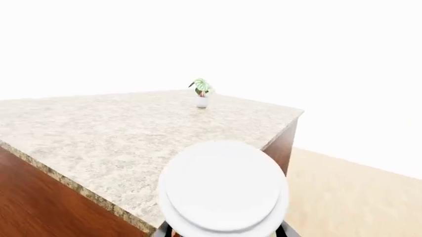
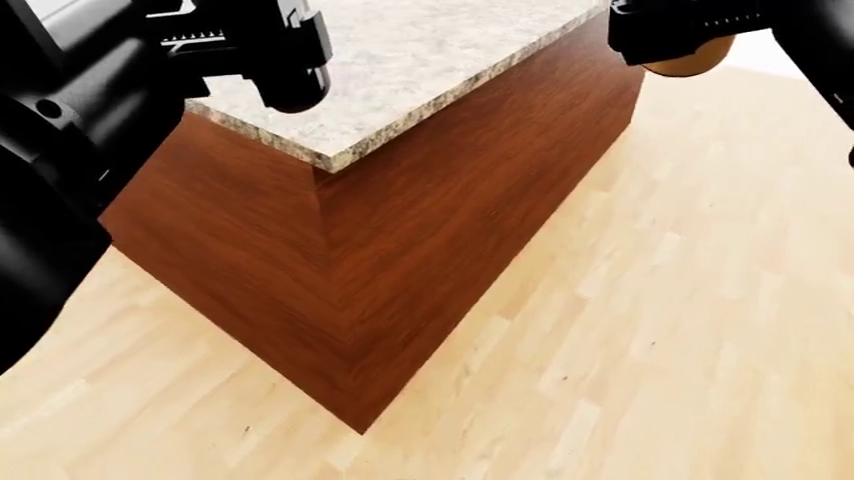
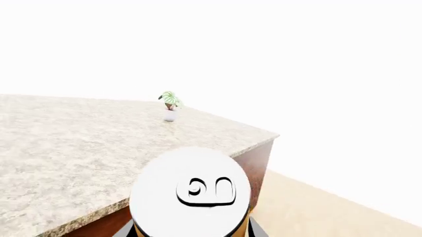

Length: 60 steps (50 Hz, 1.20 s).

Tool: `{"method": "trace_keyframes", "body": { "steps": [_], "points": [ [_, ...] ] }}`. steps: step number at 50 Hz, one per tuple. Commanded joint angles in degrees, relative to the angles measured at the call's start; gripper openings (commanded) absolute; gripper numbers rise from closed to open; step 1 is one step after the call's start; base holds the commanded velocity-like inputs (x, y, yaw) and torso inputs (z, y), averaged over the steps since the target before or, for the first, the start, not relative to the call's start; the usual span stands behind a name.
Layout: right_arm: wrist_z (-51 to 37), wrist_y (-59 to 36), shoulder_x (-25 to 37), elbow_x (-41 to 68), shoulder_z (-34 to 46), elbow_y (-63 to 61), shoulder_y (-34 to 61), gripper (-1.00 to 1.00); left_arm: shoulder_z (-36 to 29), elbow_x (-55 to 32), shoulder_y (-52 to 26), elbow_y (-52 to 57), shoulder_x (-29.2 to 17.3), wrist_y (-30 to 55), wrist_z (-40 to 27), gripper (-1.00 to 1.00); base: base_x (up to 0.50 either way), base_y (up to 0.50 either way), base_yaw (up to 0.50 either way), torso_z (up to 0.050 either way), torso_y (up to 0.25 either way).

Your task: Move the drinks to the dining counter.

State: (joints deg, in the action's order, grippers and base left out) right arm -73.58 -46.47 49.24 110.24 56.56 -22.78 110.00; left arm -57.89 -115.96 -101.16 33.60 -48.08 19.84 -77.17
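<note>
My left gripper (image 1: 224, 233) is shut on a paper cup, whose white lid (image 1: 223, 187) fills the lower middle of the left wrist view; its brown wall is hidden. The cup hangs at the edge of the dining counter (image 1: 99, 133), a granite-topped island with plain reddish wood sides (image 2: 441, 210). My right gripper (image 3: 191, 231) is shut on the orange can, and its silver top with pull tab (image 3: 191, 190) faces the camera. In the head view the can's orange body (image 2: 687, 58) hangs just off the counter's right corner.
A small potted plant (image 1: 201, 93) stands at the far edge of the counter top, seen also as the plant (image 3: 169, 104) from the right wrist. Light wood floor (image 2: 641, 330) surrounds the island. My black left arm (image 2: 160, 60) covers the counter's near left part.
</note>
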Motion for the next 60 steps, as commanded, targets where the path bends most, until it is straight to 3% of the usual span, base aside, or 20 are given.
{"method": "trace_keyframes", "body": {
  "steps": [1, 24, 33, 60],
  "points": [
    [0.6, -0.7, -0.3, -1.0, -0.3, 0.1, 0.1, -1.00, 0.5, -0.1, -0.6, -0.2, -0.1, -0.7, 0.0, -1.00, 0.00, 0.00, 0.50, 0.000, 0.000],
    [1.4, 0.0, -0.6, -1.3, -0.7, -0.2, -0.6, -1.00, 0.5, 0.0, -0.3, -0.1, -0.1, -0.8, -0.1, -1.00, 0.00, 0.00, 0.50, 0.000, 0.001],
    [1.9, 2.6, -0.4, -2.2, -2.0, -1.8, -2.3, -1.00, 0.6, 0.0, 0.1, 0.7, -0.4, -1.1, -0.4, -1.00, -0.11, -0.10, 0.00, 0.000, 0.001],
    [4.0, 3.7, -1.4, -3.7, -0.9, -1.8, -6.1, -1.00, 0.5, 0.7, 0.5, 0.8, -0.1, -1.4, -0.6, -1.00, -0.45, 0.26, 0.00, 0.000, 0.002]
  ]
}}
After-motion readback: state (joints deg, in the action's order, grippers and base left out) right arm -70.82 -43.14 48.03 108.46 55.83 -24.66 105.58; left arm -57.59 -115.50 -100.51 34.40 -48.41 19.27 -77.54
